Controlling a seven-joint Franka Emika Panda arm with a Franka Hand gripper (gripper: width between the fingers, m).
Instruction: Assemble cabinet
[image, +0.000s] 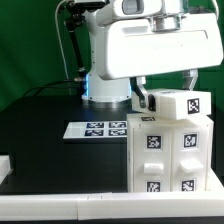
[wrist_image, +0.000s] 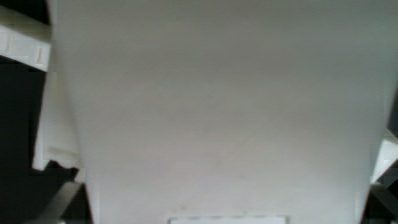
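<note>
Lying just below the gripper (image: 166, 91), the small tagged block (image: 178, 105) is flanked by both fingers (image: 141, 96) and rests on the cabinet box (image: 150, 160). It is clamped.

Bright light washes out the white arm (image: 150, 45) and cabinet (image: 170, 150) against the dark table (image: 50, 110); both pictures are soft, the wrist view greyish and out of focus.

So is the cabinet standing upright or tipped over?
Upright. In the exterior view the cabinet stands on the table with its sides vertical and its top level.
</note>
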